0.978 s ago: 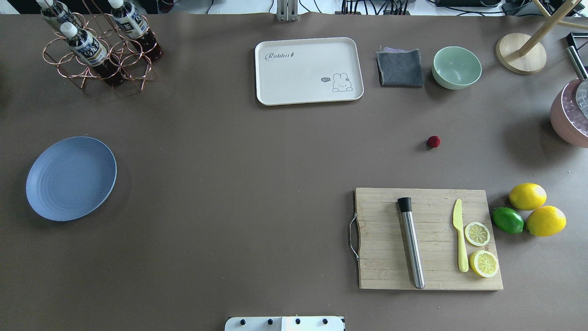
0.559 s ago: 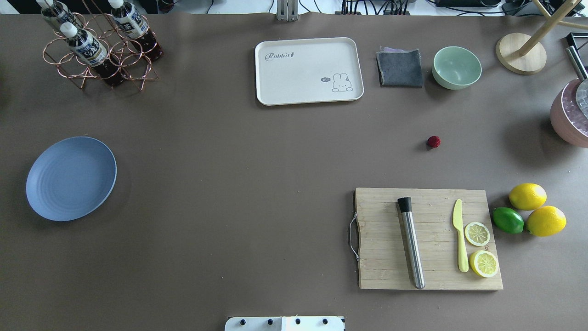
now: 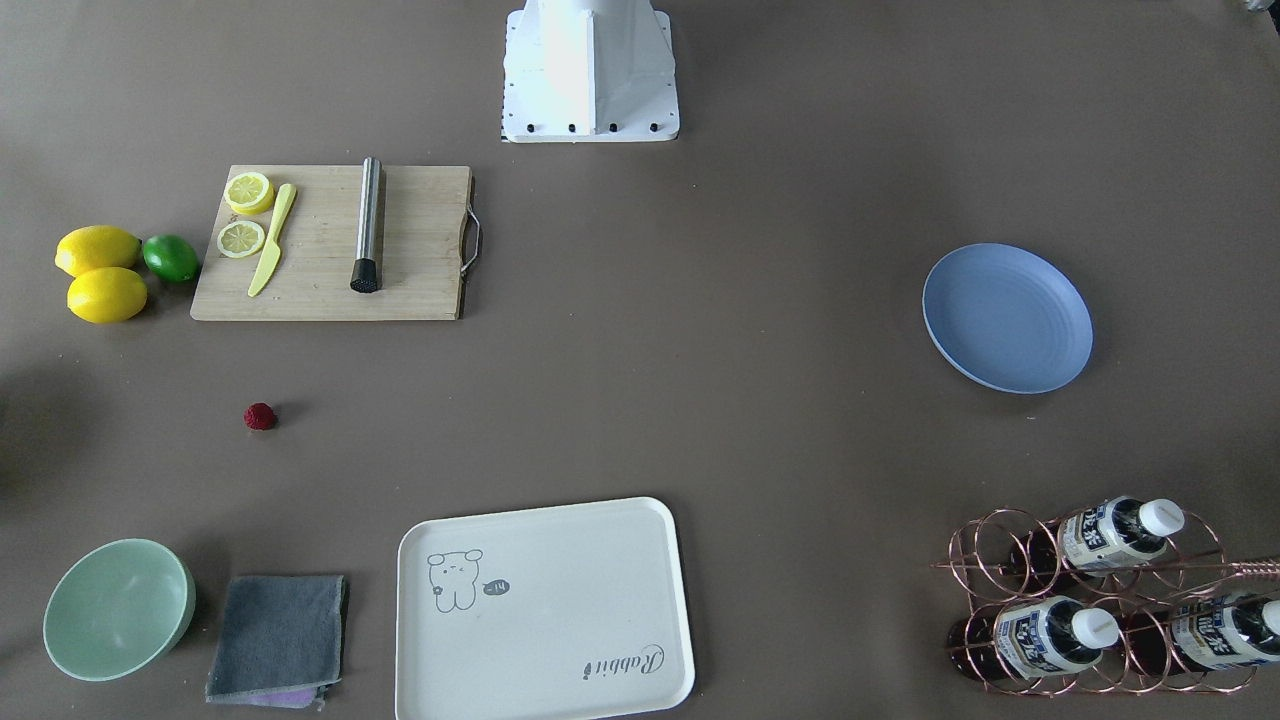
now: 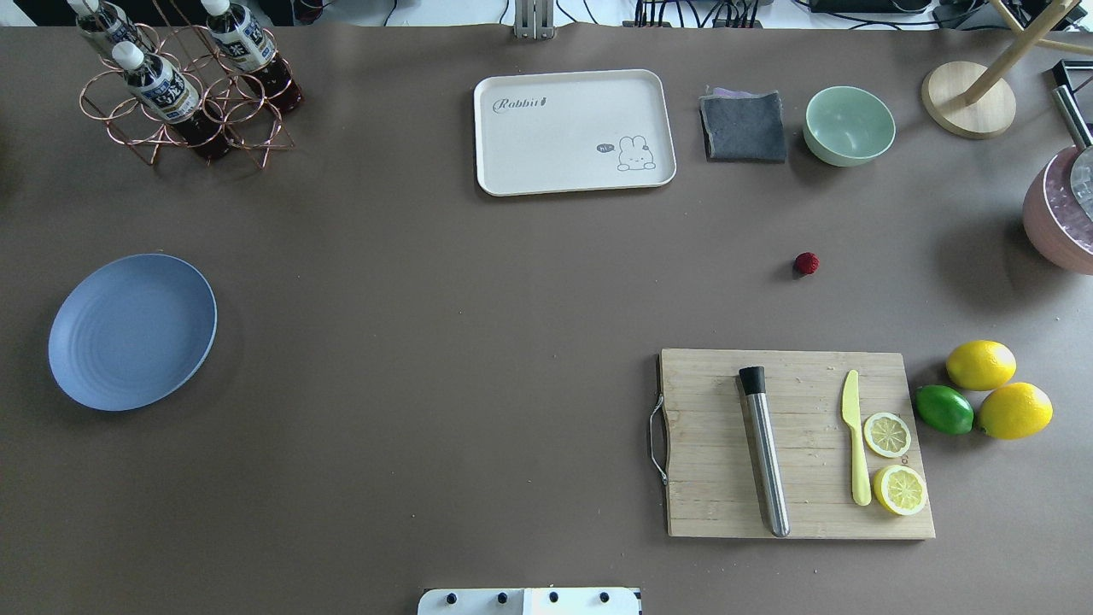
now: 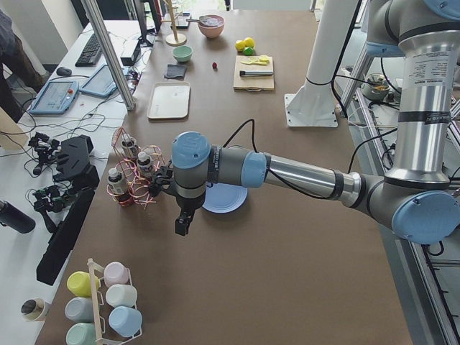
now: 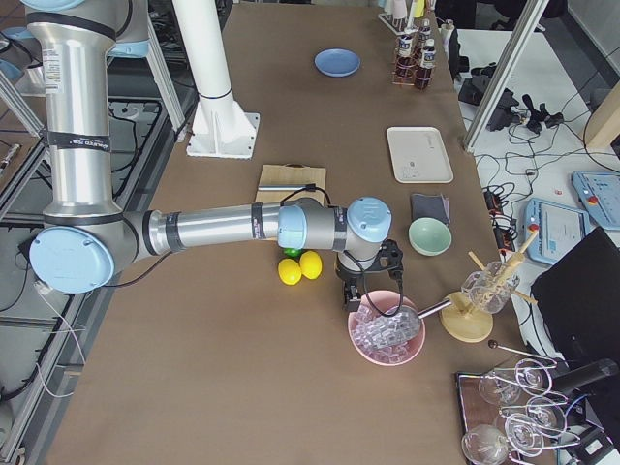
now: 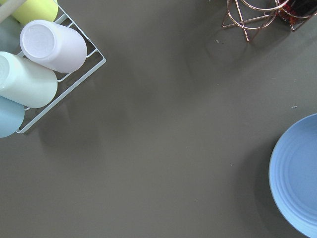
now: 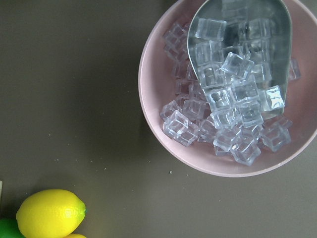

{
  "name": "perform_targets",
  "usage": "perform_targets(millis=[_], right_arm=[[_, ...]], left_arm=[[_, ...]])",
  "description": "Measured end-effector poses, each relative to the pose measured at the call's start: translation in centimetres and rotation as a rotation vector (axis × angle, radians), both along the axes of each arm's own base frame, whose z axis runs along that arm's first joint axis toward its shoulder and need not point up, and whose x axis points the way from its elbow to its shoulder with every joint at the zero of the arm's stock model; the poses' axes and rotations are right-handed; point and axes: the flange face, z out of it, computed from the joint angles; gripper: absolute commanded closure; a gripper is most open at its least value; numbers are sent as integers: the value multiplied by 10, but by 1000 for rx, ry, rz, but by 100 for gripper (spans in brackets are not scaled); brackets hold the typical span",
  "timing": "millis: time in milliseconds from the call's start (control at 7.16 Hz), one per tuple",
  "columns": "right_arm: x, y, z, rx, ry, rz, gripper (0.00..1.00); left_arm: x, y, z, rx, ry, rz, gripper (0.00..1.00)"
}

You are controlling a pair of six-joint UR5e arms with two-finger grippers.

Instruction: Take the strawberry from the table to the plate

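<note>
As the strawberry (image 4: 806, 263) sits at the cutting board's (image 4: 717, 444) twelve o'clock, centre the right gripper (image 6: 350, 296) above it; its spread can't be judged.

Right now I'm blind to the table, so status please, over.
Left gripper, right gripper: open or shut unclear. Strawberry loose on table. Nothing between it and plate.

The strawberry (image 4: 806, 263), a tiny dark-red bumpy berry, sits alone on the matte brown-grey tabletop (image 4: 444, 325), in the robot's right half. The round, shallow, light-blue plate (image 4: 132, 331) lies flat, well apart, near the left edge.
</note>
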Motion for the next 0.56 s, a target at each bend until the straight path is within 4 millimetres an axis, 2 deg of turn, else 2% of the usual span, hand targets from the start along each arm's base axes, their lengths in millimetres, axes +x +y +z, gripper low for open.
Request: perform_targets(millis=[559], right_arm=[[3, 9, 11, 55, 32, -3, 0]], left_arm=[[2, 1, 8, -11, -1, 6, 2]])
